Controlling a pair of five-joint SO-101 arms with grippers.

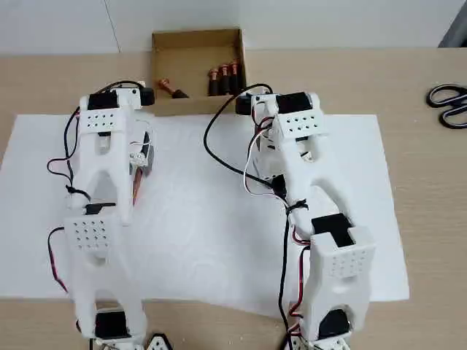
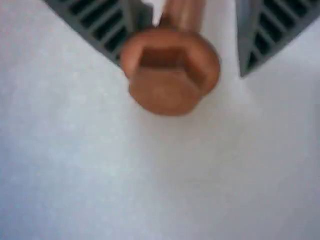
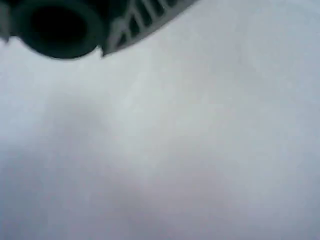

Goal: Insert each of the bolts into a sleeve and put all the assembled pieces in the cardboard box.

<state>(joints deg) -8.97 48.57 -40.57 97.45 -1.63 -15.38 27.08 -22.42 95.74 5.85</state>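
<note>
Left claw (image 2: 181, 11) is grasping a copper bolt (image 2: 170, 72) by the shank. The grey fingers (image 2: 95, 17) are sitting on either side and the hex head is pointing back at the wrist camera. The bolt is hanging tilted, just over the white paper sheet (image 1: 197, 233), on the sheet's left half. Whether the head is touching the paper can't be told.

Right claw (image 3: 75, 15) is clenching on a black sleeve (image 3: 57, 29). The sleeve's round open end is facing the wrist camera and one grey finger (image 3: 145, 17) is lying right against it. The sleeve is sitting low over plain white paper.

In the high view both arms are stretching over the sheet, well apart. The left wrist is sitting just in front of the box's left corner and the right wrist just in front of its right corner.

The cardboard box (image 1: 197, 35) is standing at the far edge of the sheet, between the two wrists. Three assembled pieces (image 1: 225, 79) are lying side by side against its right wall, copper heads toward the far side. A fourth piece (image 1: 172, 88) is lying angled near the left wall.

The wooden table (image 1: 408, 73) is showing around the sheet. Scissors (image 1: 449, 104) are lying at the far right edge, well away from everything.
</note>
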